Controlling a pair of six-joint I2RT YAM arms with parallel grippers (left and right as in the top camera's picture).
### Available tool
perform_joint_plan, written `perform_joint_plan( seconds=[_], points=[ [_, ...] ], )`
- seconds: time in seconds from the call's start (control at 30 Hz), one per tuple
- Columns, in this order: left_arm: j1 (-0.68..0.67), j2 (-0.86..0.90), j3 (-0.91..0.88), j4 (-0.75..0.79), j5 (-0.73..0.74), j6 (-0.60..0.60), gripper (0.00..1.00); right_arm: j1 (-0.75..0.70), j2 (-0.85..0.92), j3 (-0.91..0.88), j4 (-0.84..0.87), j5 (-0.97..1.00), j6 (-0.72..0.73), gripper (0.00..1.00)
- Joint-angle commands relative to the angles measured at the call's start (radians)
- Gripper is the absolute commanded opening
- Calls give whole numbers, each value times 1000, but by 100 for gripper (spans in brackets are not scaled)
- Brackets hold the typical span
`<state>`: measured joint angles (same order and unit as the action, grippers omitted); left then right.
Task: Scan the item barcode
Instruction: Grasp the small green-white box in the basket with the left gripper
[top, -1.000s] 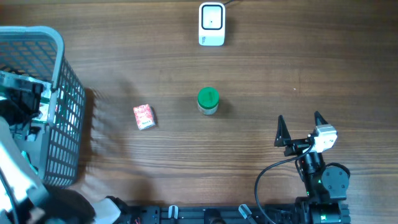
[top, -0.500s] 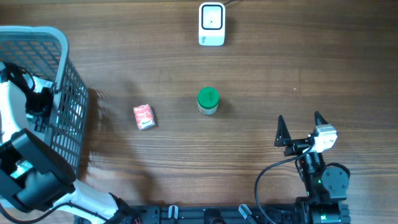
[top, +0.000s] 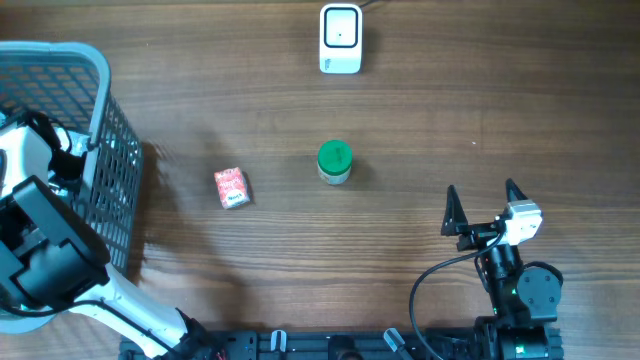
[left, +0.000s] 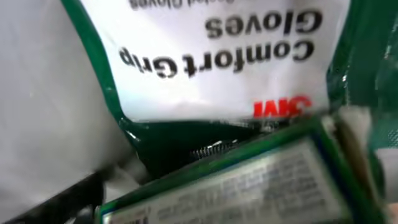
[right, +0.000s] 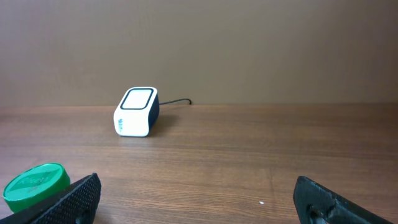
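My left arm (top: 40, 235) reaches down into the grey wire basket (top: 100, 75) at the table's left edge. Its gripper is hidden among the contents. The left wrist view is filled by a white and green bag of gloves (left: 217, 56) and, very close and blurred, a green-edged printed pack (left: 249, 180); one black finger shows at the lower left. The white barcode scanner (top: 340, 39) stands at the far middle of the table and also shows in the right wrist view as the scanner (right: 135, 112). My right gripper (top: 484, 207) rests open and empty at the near right, its fingertips (right: 74, 199) wide apart.
A green-lidded jar (top: 334, 162) stands mid-table, its lid (right: 34, 183) low left in the right wrist view. A small red box (top: 231, 187) lies left of it. The scanner's cable runs off the far edge.
The left arm has swung lower and further into the basket, bringing the packs close to its camera. The right arm and the table items have not moved.
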<state>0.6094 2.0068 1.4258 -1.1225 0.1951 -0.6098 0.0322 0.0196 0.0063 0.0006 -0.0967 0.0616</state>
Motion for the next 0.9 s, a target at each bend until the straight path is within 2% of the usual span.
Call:
perform_joint_plan(
  seconds=[0.0, 0.13, 0.2, 0.3, 0.33, 0.5, 0.63, 0.77, 0.83, 0.87],
  points=[
    [-5, 18, 0, 0, 12, -1, 68, 4, -2, -1, 5, -5, -9, 100],
    [3, 15, 10, -5, -12, 0, 32, 4, -2, -1, 5, -5, -9, 100],
    [13, 12, 48, -42, -41, 0, 30, 4, -2, -1, 5, -5, -9, 100],
    [25, 0, 165, -123, -59, 0, 8, 4, -2, -1, 5, -5, -9, 100],
    [25, -9, 217, -148, -59, -1, 4, 4, -2, -1, 5, -5, -8, 100],
    [24, -57, 429, -294, -54, -1, 5, 4, -2, -1, 5, -5, -9, 100],
    [21, -124, 535, -375, 19, 0, 5, 4, -2, -1, 5, -5, -8, 100],
    [15, -264, 654, -421, 143, -1, 6, 4, -2, -1, 5, -5, -9, 100],
    [-35, -365, 655, -418, 168, -2, 6, 4, -2, -1, 5, -5, -8, 100],
    [-119, -430, 655, -412, 168, -2, 6, 4, -2, -1, 5, -5, -8, 100]
  ],
)
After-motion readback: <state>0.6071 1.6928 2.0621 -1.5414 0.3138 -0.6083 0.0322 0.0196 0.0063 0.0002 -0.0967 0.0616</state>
